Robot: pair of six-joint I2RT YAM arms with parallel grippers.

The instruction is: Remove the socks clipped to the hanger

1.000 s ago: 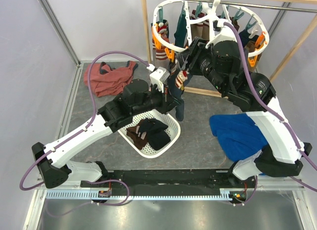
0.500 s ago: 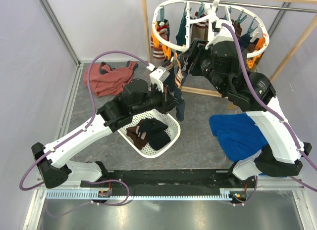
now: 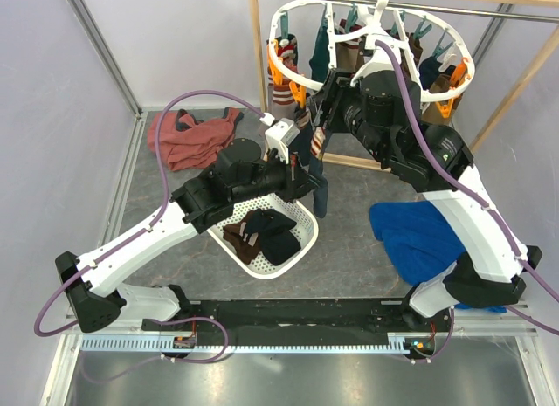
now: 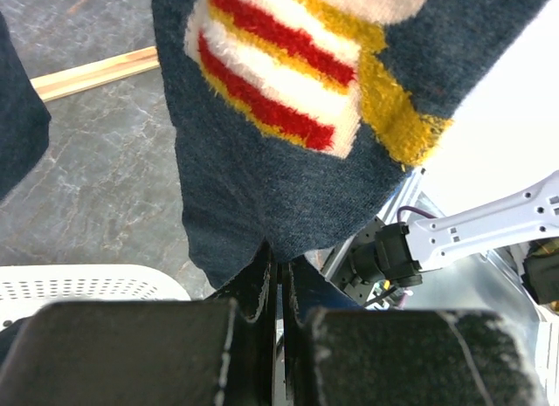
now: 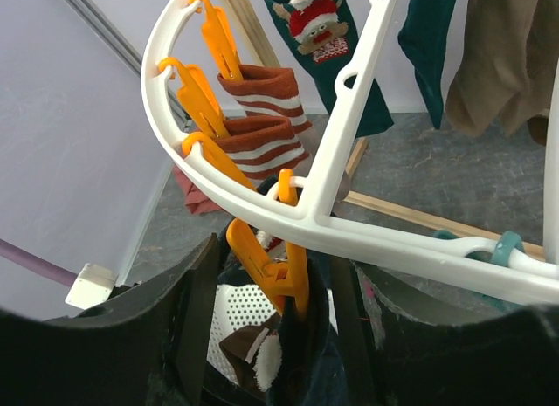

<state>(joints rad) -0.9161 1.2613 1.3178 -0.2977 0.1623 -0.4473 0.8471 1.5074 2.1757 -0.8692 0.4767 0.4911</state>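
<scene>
Left gripper (image 4: 278, 288): fingers pressed together, pinching the lower edge of a navy sock (image 4: 279, 188). The sock's long axis runs roughly vertical, its red, white and yellow patterned band above the grip and the pinched end pointing down; in the top view it hangs at the near-left rim of the hanger (image 3: 288, 79) above the white perforated basket (image 3: 262, 268). Right gripper (image 5: 279, 327): fingers apart, one on either side of an orange clip (image 5: 275, 266) that hangs from the hanger's ring, with dark cloth below the clip; whether the fingers touch the clip cannot be told. Further along the ring, two brown-cream striped socks (image 5: 262, 118) hang cuff-up from orange clips. A teal sock (image 5: 327, 39) and a brown sock (image 5: 502, 65) hang long-axis vertical on the far side. The hanger hangs from a wooden rail frame (image 3: 258, 48). The basket holds dark socks (image 3: 266, 236). A rust-red garment (image 3: 192, 140) lies on the worktop (image 3: 349, 249) at far left and a blue cloth (image 3: 419, 236) lies at right.
</scene>
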